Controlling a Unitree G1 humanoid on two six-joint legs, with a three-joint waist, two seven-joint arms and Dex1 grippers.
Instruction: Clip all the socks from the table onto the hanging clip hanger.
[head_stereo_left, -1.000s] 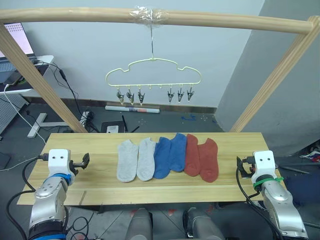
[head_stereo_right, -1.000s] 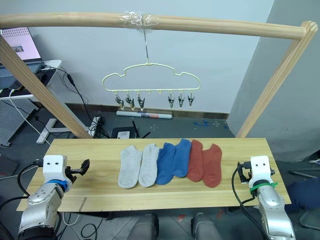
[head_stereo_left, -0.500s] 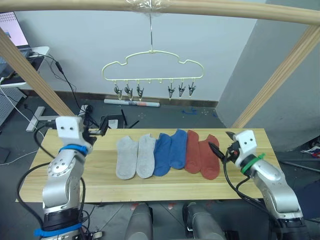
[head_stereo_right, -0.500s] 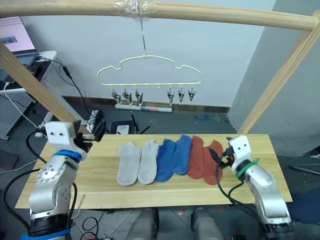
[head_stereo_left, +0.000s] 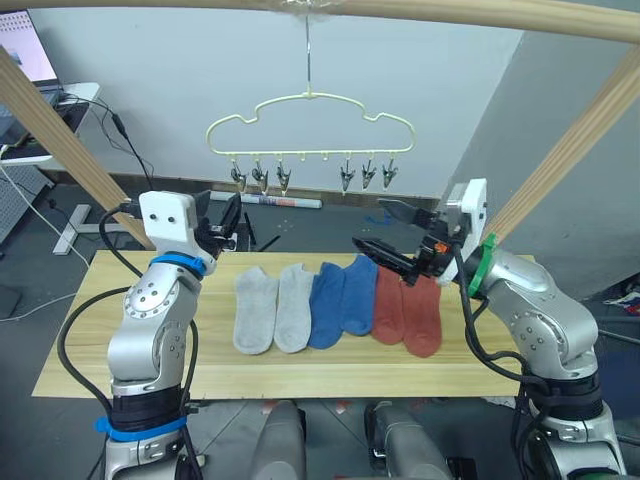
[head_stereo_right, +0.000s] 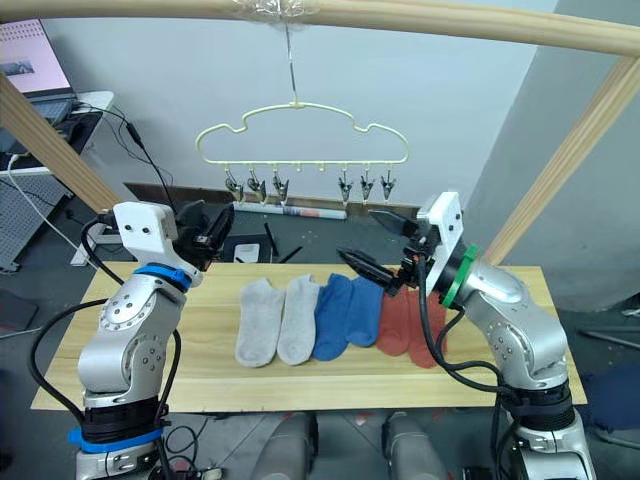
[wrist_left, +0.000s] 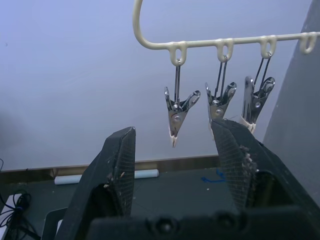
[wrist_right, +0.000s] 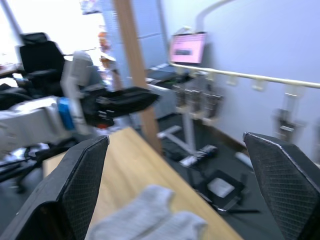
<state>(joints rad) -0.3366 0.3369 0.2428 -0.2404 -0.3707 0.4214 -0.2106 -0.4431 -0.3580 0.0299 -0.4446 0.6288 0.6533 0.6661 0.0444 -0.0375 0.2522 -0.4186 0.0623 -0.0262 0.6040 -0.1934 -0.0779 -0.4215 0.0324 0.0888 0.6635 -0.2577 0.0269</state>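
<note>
A: Six socks (head_stereo_left: 335, 305) lie flat in a row on the table (head_stereo_left: 90, 330), none clipped yet: two grey at the robot's left, two blue in the middle, two rust-red at the right, neighbours overlapping or touching along their edges.

B: And the hanger (head_stereo_left: 310, 125)?

A: It hangs by its hook from the wooden bar, behind and above the socks. Its clips (wrist_left: 176, 114) hang empty in two groups of three.

B: The arms?

A: Both are raised above the table. The left gripper (head_stereo_left: 226, 213) is spread and empty, pointing at the left group of clips. The right gripper (head_stereo_left: 392, 232) is spread wide, also empty, hovering over the blue and red socks.

B: How will a sock handle?

A: My guess: light, soft and limp. It will droop and fold when lifted, not slip. Pinching the cuff edge looks best, leaving fabric free for a clip. The thin wire hanger will likely swing when pushed.
</note>
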